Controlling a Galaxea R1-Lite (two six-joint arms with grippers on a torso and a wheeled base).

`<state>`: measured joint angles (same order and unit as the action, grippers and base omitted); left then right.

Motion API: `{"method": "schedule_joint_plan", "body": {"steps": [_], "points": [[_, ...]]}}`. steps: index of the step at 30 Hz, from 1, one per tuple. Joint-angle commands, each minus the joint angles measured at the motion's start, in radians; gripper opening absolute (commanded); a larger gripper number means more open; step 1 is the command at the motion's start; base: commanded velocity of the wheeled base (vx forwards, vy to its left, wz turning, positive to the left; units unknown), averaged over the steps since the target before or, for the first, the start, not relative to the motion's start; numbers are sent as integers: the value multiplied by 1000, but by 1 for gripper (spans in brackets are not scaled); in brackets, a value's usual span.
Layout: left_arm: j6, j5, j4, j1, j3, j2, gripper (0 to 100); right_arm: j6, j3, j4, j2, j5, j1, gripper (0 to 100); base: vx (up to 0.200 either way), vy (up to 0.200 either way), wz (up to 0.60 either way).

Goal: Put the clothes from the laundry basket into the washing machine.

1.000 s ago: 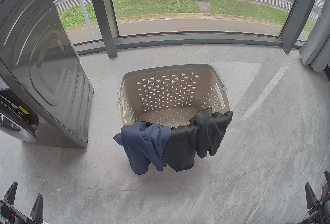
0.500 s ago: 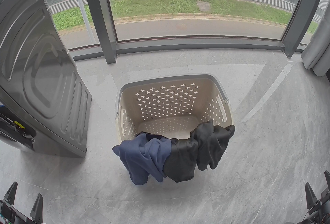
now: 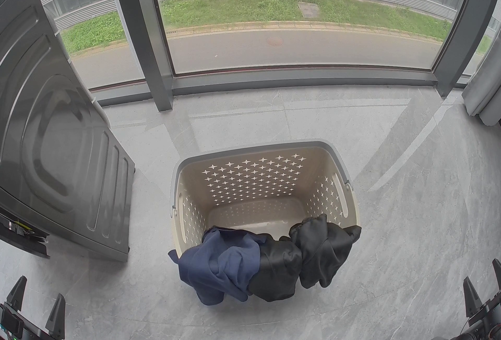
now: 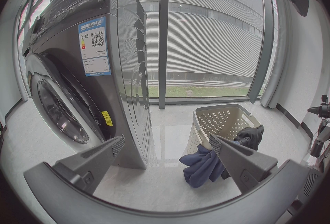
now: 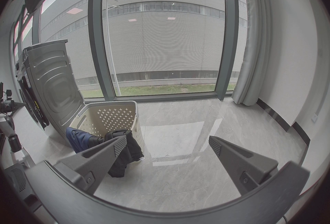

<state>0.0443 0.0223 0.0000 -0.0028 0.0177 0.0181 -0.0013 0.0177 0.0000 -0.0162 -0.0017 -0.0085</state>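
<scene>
A pale grey marble-patterned floor [image 3: 407, 231] is running up to a wall of tall dark-framed windows [image 3: 292, 17], with grass and a road lying outside at 12 o'clock. A beige plastic laundry basket with star-shaped holes [image 3: 250, 179] is standing on the floor at the centre of the head view. Two garments are hanging over its rim at 6 o'clock: a dark blue fabric piece [image 3: 219, 265] is draping toward 7 o'clock, and a black fabric piece [image 3: 313, 252] is touching it and spilling toward 5 o'clock. Both are trailing down the outer wall.

A dark grey metal front-loading washing machine [image 3: 57, 148] is standing at 9 o'clock from the basket, apart from it; its round glass door [image 4: 60, 111] is facing the left arm. A light grey curtain [image 3: 485, 90] is hanging at 2 o'clock.

The left gripper [image 3: 39, 288] is waiting at 7 o'clock, fingers spread and gripping nothing. The right gripper [image 3: 481, 273] is hovering at 5 o'clock, likewise spread wide and empty. Both are sitting well apart from the clothes.
</scene>
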Motion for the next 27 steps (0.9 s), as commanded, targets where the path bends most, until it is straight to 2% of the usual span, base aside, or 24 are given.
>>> {"method": "schedule_joint_plan", "body": {"steps": [1,4,16,22,27], "points": [[0,1,0,0,-16,-10,100,0,-16,0,4,0,-1,100,0,0,0],[0,1,0,0,-16,-10,100,0,-16,0,4,0,-1,100,0,-200,0],[0,1,0,0,-16,-10,100,0,-16,0,4,0,-1,100,0,0,0],[0,1,0,0,-16,-10,100,0,-16,0,4,0,-1,100,200,0,0],[0,1,0,0,-16,-10,100,0,-16,0,4,0,-1,100,0,0,0]]}}
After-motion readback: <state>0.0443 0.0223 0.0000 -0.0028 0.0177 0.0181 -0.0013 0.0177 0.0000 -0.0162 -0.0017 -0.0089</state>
